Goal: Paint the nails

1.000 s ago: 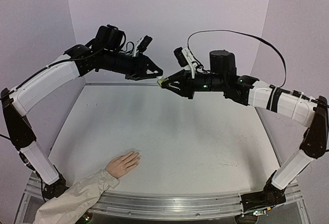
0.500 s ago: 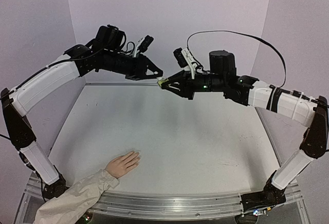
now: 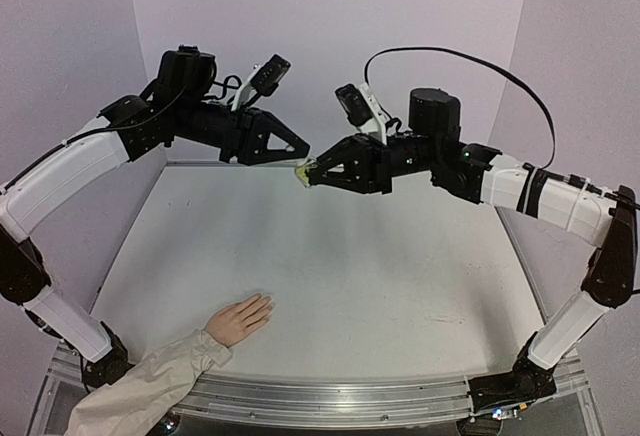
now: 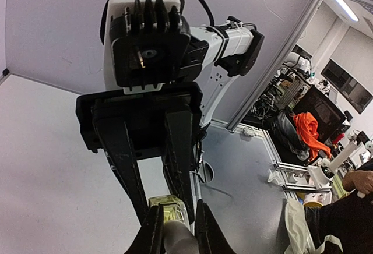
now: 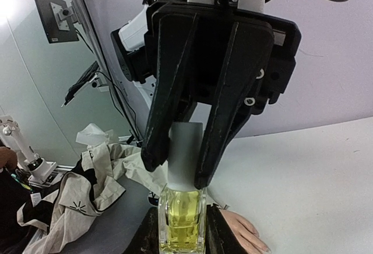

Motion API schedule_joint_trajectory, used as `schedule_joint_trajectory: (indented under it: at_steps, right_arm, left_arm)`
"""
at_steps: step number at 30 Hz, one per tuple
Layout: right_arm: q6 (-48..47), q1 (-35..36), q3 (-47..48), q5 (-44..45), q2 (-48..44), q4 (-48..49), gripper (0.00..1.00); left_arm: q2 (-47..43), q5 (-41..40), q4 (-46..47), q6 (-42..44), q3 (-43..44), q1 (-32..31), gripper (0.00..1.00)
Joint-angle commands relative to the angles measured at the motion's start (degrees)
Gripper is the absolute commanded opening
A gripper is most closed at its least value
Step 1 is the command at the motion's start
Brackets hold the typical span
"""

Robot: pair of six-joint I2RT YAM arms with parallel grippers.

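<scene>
Yellow-green bottle [image 5: 182,216] sits clamped in our right gripper [image 3: 312,171], high above the table [image 3: 380,266], while our left gripper [image 3: 298,151] pinches its white cap [image 5: 185,149] from the opposite side. We see the nails [image 3: 266,303] far below, on the peach mannequin hand [image 3: 240,318] lying palm down at the table's near-left edge, with its beige sleeve [image 3: 150,386] trailing off.

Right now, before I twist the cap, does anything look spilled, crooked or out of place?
Nothing stands out. The right gripper holds the bottle by its glass, the left gripper pinches the white cap. No spill shows on the table; the mannequin hand lies flat, near left.
</scene>
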Motion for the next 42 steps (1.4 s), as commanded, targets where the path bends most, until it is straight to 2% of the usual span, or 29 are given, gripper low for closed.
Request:
schedule_joint_trajectory:
  at_steps: [1,4,5,6,9,14,16,19,29,35,37,40,42]
  right_arm:
    - [0.31,-0.19,1.77,-1.8,-0.68,7.04,0.0]
    - [-0.27,-0.19,0.73,-0.1,-1.65,6.91,0.0]
    - [-0.99,-0.19,0.25,1.38,-2.02,6.87,0.0]
    - [-1.74,-0.24,-0.14,3.12,-2.49,6.69,0.0]
    - [-4.92,-0.19,-1.39,9.51,-3.76,4.73,0.0]
    - [-9.41,-0.15,-2.68,20.47,-4.92,1.22,0.0]
    - [-10.69,-0.19,-2.89,24.22,-5.02,0.08,0.0]
    - [-12.88,-0.2,-2.82,26.47,-4.79,-1.13,0.0]
    - [-13.99,-0.19,-2.55,27.37,-3.83,-1.95,0.0]
    - [-14.09,-0.19,-2.54,26.87,-3.62,-2.27,0.0]
    - [-14.17,-0.19,-2.54,26.42,-3.62,-2.34,0.0]
    - [-14.26,-0.07,-2.47,26.17,-3.62,-2.57,0.0]
    - [-14.38,-0.04,-2.41,26.12,-3.62,-2.77,0.0]
  left_arm:
    - [-1.77,13.89,5.28,-1.44,2.37,-2.72,0.0]
    - [-2.72,11.11,5.24,-2.76,1.72,-2.57,0.0]
    - [-3.0,9.62,5.15,-3.39,1.58,-2.18,0.04]
    - [-3.18,8.14,4.96,-4.15,1.47,-1.75,0.14]
    - [-3.33,0.5,1.9,-5.46,2.02,-0.33,0.54]
    - [-2.38,-13.42,-5.02,-7.16,4.49,0.32,0.76]
    - [-1.69,-17.67,-7.13,-8.91,5.58,0.5,0.82]
    - [0.01,-19.64,-9.28,-11.57,7.04,0.75,0.83]
    - [4.04,-15.68,-10.76,-12.96,9.02,0.77,0.67]
    - [4.97,-17.6,-10.81,-13.69,9.87,0.77,0.5]
    - [5.01,-19.41,-10.82,-14.43,10.07,0.79,0.49]
    - [5.31,-20.49,-10.82,-15.99,10.53,1.07,0.58]
    - [5.57,-21.1,-10.86,-16.84,10.77,1.12,0.59]
